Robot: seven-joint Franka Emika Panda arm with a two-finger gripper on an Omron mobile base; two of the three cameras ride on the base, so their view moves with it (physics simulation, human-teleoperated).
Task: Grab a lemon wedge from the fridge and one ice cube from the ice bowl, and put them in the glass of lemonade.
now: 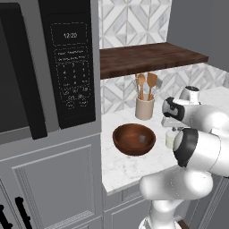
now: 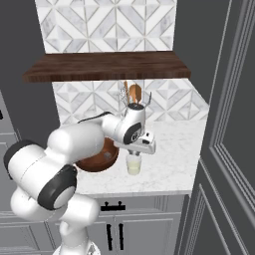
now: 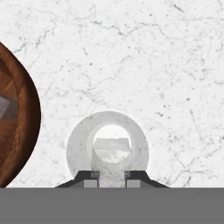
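On the white marble counter, beside the dark brown ice bowl, stood the glass of lemonade — a short clear tumbler with pale yellowish liquid. From the right base view I saw the pincer hanging directly over this glass, the white arm reaching across in front of the bowl. In the left base view the glass was half hidden behind the arm, just to the right of the bowl.

Through the hand view I looked straight down into the tumbler; its round rim lay just above the two dark fingertips. Between those tips I saw a pale grey translucent block, the ice cube — the pincer was pressed together on it, holding it above the mouth of the glass. The cube was not yet in the liquid, as far as I could tell.

At the left edge of the hand view the brown wall of the bowl curved in, close to the glass but not touching it, and one more pale cube was lying inside. In the left base view I could also make out a small grey piece on the bottom of the bowl.

Behind the bowl, near the patterned tile wall, stood a beige crock with wooden spoons, under a dark wooden shelf. The lemon wedge I could not find.
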